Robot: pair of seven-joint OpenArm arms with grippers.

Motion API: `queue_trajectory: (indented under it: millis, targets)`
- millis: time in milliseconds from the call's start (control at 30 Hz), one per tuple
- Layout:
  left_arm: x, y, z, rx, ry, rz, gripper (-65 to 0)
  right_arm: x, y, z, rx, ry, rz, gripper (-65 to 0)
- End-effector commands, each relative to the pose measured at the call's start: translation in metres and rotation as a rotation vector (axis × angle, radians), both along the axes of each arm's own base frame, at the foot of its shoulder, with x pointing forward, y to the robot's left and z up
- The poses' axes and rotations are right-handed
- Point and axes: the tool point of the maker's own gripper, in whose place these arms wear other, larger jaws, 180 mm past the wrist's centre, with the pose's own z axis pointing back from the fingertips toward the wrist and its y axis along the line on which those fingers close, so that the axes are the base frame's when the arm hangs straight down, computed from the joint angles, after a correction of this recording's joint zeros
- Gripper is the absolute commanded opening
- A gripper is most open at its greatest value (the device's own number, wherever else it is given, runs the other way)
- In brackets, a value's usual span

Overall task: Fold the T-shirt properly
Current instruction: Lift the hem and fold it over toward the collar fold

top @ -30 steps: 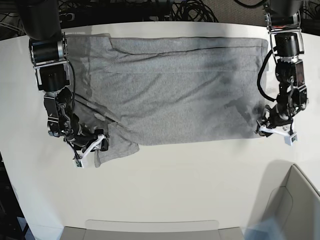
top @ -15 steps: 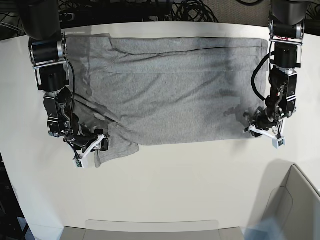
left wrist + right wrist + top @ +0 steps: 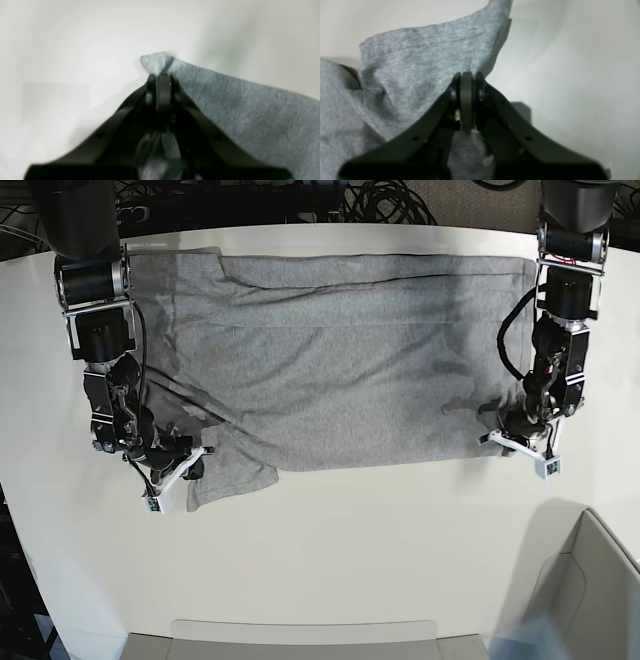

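Note:
The heather-grey T-shirt (image 3: 340, 360) lies spread across the far half of the white table (image 3: 350, 560), plain side up; no lettering shows. My left gripper (image 3: 503, 435) is shut on the shirt's near right corner (image 3: 157, 62), low at the table. My right gripper (image 3: 190, 470) is shut on the edge of the sleeve (image 3: 420, 65) at the shirt's near left. In the left wrist view the gripper (image 3: 161, 77) pinches a small peak of cloth. In the right wrist view the gripper (image 3: 467, 77) pinches the folded sleeve fabric.
A pale grey bin (image 3: 585, 590) stands at the near right corner. A low tray edge (image 3: 300, 635) runs along the near side. Cables (image 3: 300, 195) lie behind the table's far edge.
My left gripper has come down and closed on the shirt's corner. My right gripper has shifted slightly with the sleeve.

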Motion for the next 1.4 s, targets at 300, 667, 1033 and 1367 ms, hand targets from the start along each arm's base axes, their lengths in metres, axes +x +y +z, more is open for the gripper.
queue_trajectory:
  millis: [300, 667, 1033, 1367]
  targets:
    - [0.03, 0.024, 0.067, -0.047, -0.191, 0.094, -65.0, 0.021, -0.019, 0.045, -0.081, -0.094, 0.024, -65.0]
    - [0.027, 0.021, 0.084, -0.067, -0.206, 0.077, -65.0, 0.038, 0.004, 0.096, -0.088, -0.228, 0.091, -65.0]
    - [-0.005, 0.032, 0.09, -0.059, -0.24, 0.105, -65.0, 0.013, 0.002, 0.131, -0.102, -0.235, 0.101, -65.0]
    - [-0.041, 0.03, 0.1, -0.071, -0.19, 0.081, -65.0, -0.034, 0.003, 0.121, -0.095, -0.247, 0.103, -65.0]
